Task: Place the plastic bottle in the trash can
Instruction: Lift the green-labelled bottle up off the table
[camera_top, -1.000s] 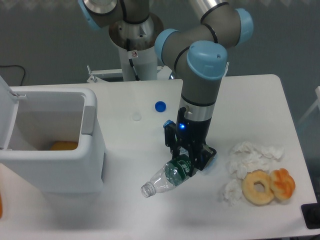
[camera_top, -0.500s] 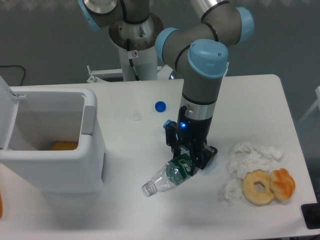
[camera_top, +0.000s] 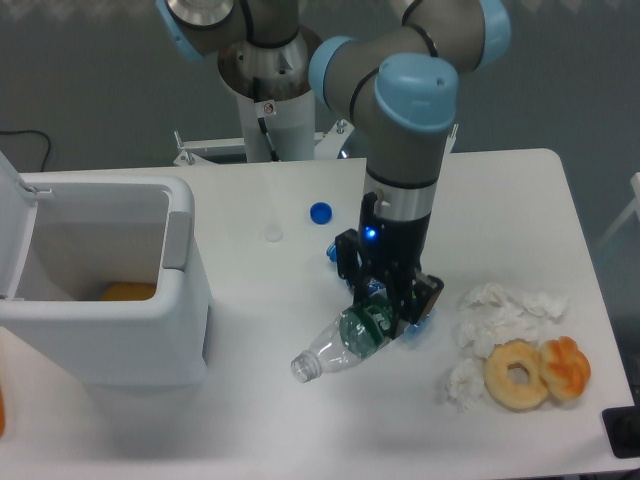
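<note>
one orange thing (camera_top: 127, 291) lies inside the trash can (camera_top: 180, 350), its lid up, at my right. my gripper (camera_top: 385, 318) clamps the plastic bottle (camera_top: 345, 341) at its green label, open neck tilted down toward the table (camera_top: 250, 420).

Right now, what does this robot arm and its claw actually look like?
The arm is made of thick grey tubes with rounded light-blue caps at the joints, rising from a silvery base column. Its gripper is black and boxy with a small glowing blue light and two short black fingers.
</note>
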